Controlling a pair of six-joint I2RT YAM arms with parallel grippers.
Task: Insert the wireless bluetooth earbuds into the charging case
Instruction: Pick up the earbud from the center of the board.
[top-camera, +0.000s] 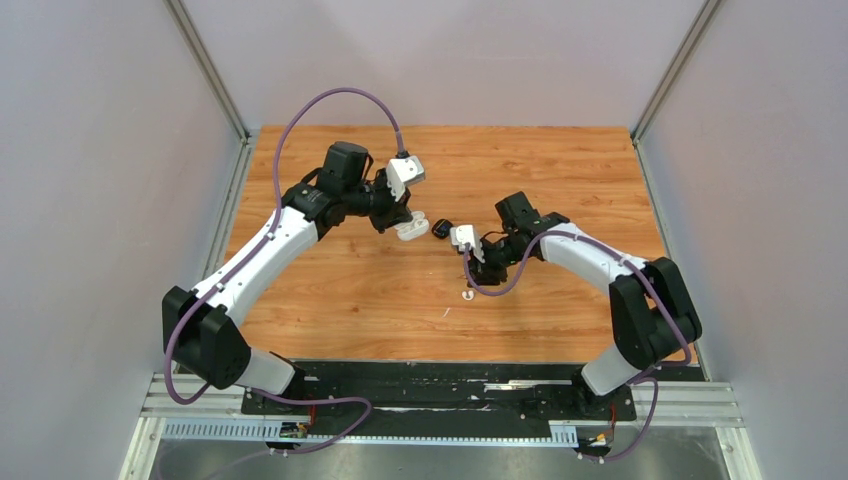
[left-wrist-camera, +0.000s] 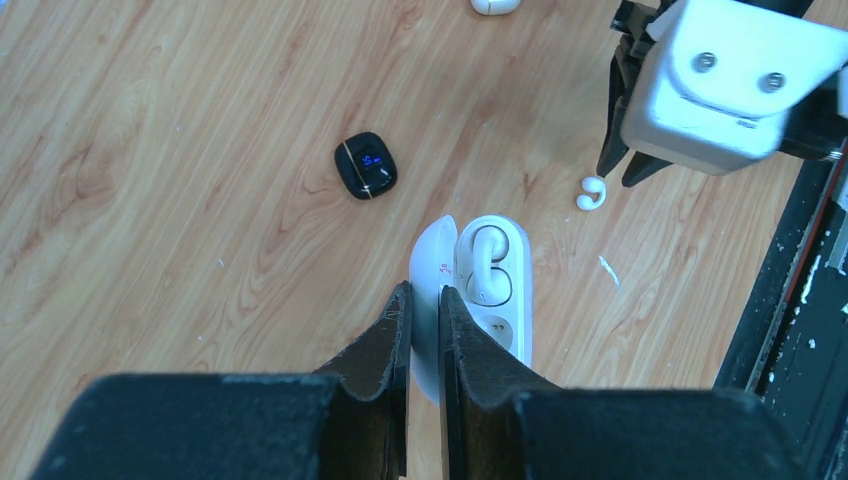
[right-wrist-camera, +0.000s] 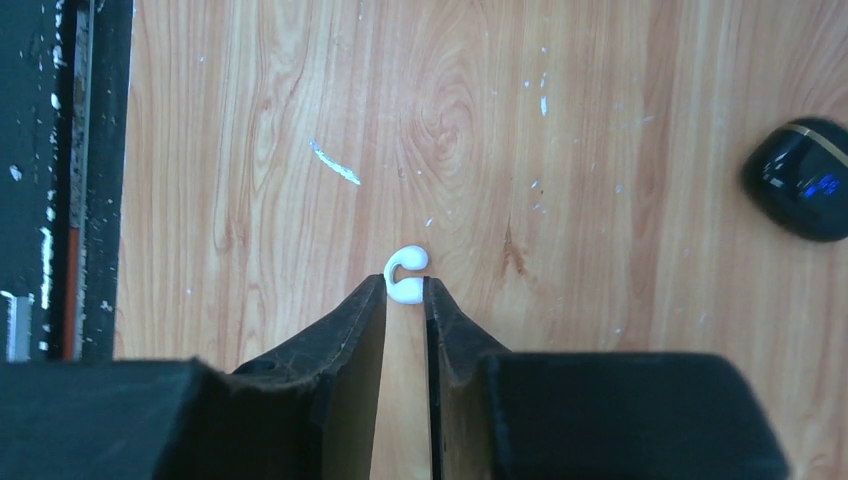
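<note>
Two pincers work over a desk (top-camera: 560, 170) of orange-brown wood with swirling grain. Farthest left, the left pincer (left-wrist-camera: 425, 297) has its black wedge-shaped fingers clamped on the thin lid of the white charging case (left-wrist-camera: 503, 300). This case is a glossy, rounded oblong of plastic held open above the desk, its lid seen edge-on from the left wrist.

In the well of the case farthest from the fingers sits the seated earbud (left-wrist-camera: 488, 268), smooth, white and curled like a hook.

In the overhead view, a black case (top-camera: 443, 229) lies just right of the white charging case, clear of it. It is a shiny pebble shape with a fine gold seam and a small blue lit display.

Farther right of the white charging case, the right pincer (right-wrist-camera: 404, 287) points down at the desk, its dark tapered fingers drawn nearly together with only a slim gap. The loose earbud (right-wrist-camera: 408, 262), a tiny white C-shaped piece, lies at the mouth of that gap, near the case's open side but apart from it. I cannot tell whether the fingertips actually pinch it.
</note>
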